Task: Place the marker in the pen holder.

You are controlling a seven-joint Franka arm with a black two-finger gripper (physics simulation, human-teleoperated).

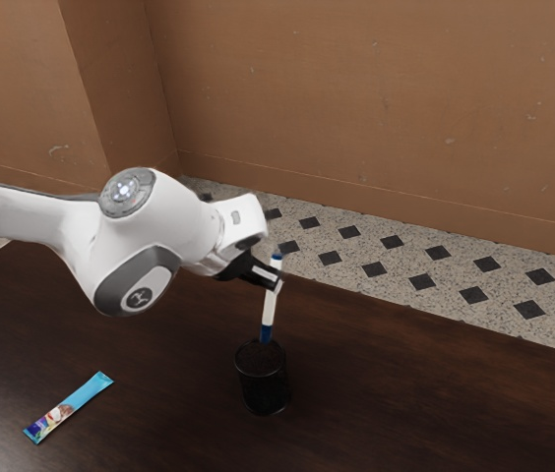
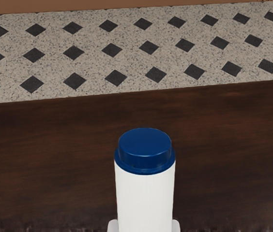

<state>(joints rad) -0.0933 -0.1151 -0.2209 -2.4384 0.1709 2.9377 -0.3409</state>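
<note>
In the exterior view my black gripper [image 1: 271,280] is shut on the upper part of a white marker [image 1: 269,307] with blue ends. The marker stands nearly upright, slightly tilted, over the black pen holder [image 1: 263,380]. Its lower blue end is at the holder's mouth; whether the tip is just inside the rim or above it, I cannot tell. In the wrist view the marker [image 2: 144,193] rises close up with its blue end toward the camera, and pale fingertips touch it on both sides.
A blue snack packet [image 1: 69,406] lies on the dark wooden table [image 1: 405,383], toward the exterior view's left from the holder. Beyond the table's far edge are a tiled floor [image 1: 356,251] and a brown wall [image 1: 356,98].
</note>
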